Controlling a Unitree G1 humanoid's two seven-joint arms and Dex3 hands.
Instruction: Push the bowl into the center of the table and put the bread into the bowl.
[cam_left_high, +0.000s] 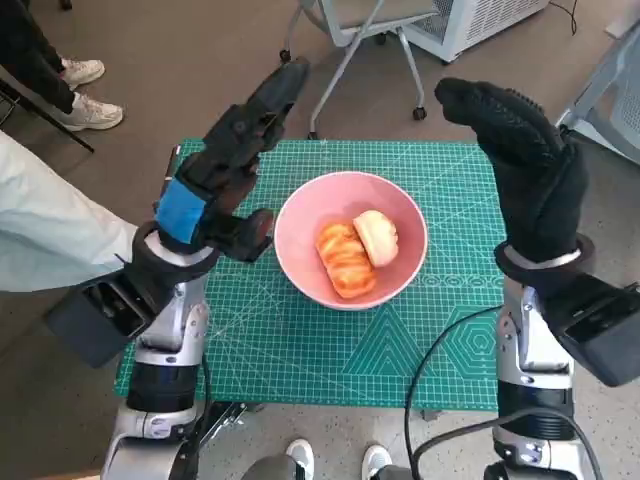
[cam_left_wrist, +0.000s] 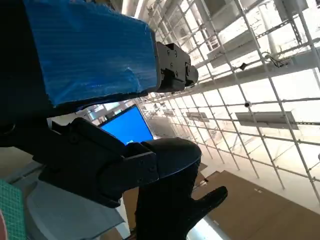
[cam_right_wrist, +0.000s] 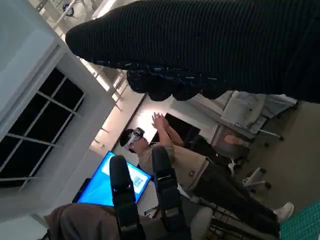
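The left hand (cam_left_high: 225, 175), black with blue tape over its back, is raised at the left centre of the head view, fingers spread and reaching toward the upper middle of the frame; it holds nothing and touches nothing. The right hand (cam_left_high: 525, 165), in its black knitted glove, stands raised at the right of the same view, fingers extended and apart, likewise empty. Both hands are held clear of the bowl (cam_left_high: 300, 215), one to either side of it. The pink bowl rests on the green cutting mat (cam_left_high: 300, 350) covering the table, close to the middle of the mat and of the frame. Inside it lie two pieces of bread (cam_left_high: 345, 258): an orange-glazed piece toward the lower left of the bowl and a paler round bun (cam_left_high: 378, 235) touching it at the upper right. Judgement: both parts of the task appear complete, the bowl being roughly central and the bread contained; nothing evident is left but to lower the arms. The wrist views look away from the table toward ceiling and room, confirming neither hand holds an object; the right wrist view shows a person (cam_right_wrist: 190, 167) with hands raised, wearing a headset.
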